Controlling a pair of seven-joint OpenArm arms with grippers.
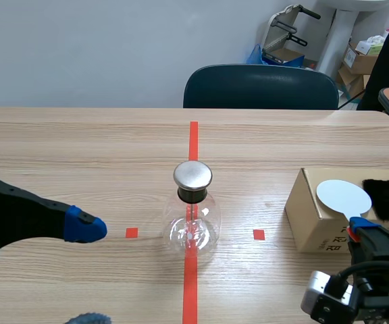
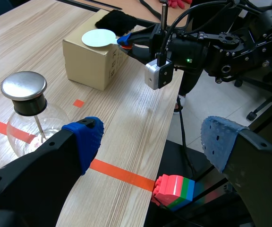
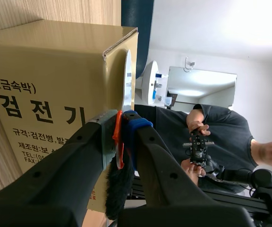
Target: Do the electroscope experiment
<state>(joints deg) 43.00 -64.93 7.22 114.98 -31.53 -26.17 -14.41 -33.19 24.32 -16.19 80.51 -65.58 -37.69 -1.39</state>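
The electroscope, a round glass flask (image 1: pixel 192 226) with a metal cap (image 1: pixel 192 175), stands mid-table on the red tape line. My left gripper (image 1: pixel 86 273) is open to its left, apart from it; in the left wrist view the flask (image 2: pixel 29 127) sits beside the left finger of the gripper (image 2: pixel 150 137). A white disc (image 1: pixel 343 197) with an orange-red handle (image 3: pixel 118 137) lies on a cardboard box (image 1: pixel 313 216). My right gripper (image 1: pixel 358 228) is shut on that handle (image 3: pixel 119 125). Black fur (image 1: pixel 388 199) rests on the box to the right of the disc.
A dark chair (image 1: pixel 261 86) stands at the table's far edge. The box (image 2: pixel 86 64) sits near the table's right edge. A coloured block (image 2: pixel 174 189) lies below the table's near edge. A person (image 3: pixel 211 137) stands off to the side holding a controller.
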